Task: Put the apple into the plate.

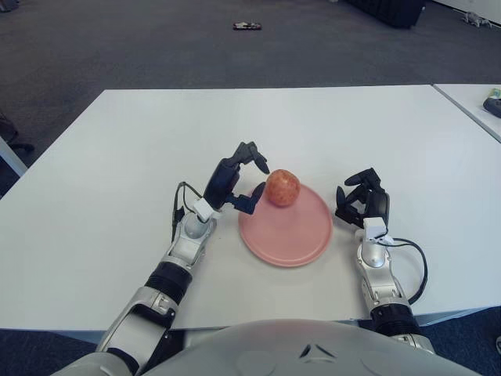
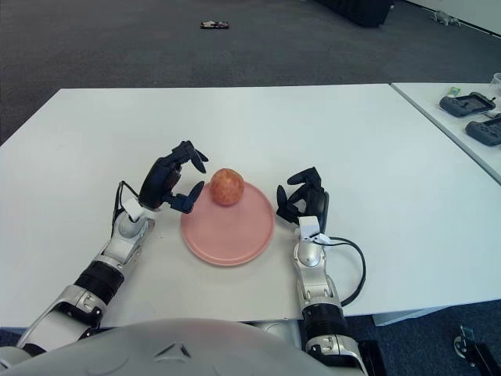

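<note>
The white worktop (image 1: 117, 157) carries everything here. On its left part the robot's left hand (image 1: 237, 178) is raised above the surface, just beside the left rim of the plate; its dark fingers (image 1: 252, 153) are spread and released, grasping nothing, with one reaching over towards the fruit and another low near the plate edge — a small gap shows between the fingertips and the apple. A black cable loops beside the wrist of that arm.

Right of the hand lies the round pink plate (image 1: 293, 239), flat on the worktop near the robot's front edge. The apple (image 1: 282, 188), reddish with paler speckles, sits upright inside the plate on its back middle portion, close to the rim and free of any grip.

Further right, just beside the plate's right rim, the right hand (image 1: 362, 200) shows with its fingers curled inwards, clenched on nothing. A black cable loops beside its forearm.

At the far right a second white table (image 2: 462, 125) stands apart — dark handheld devices (image 2: 468, 103) lie on it.
</note>
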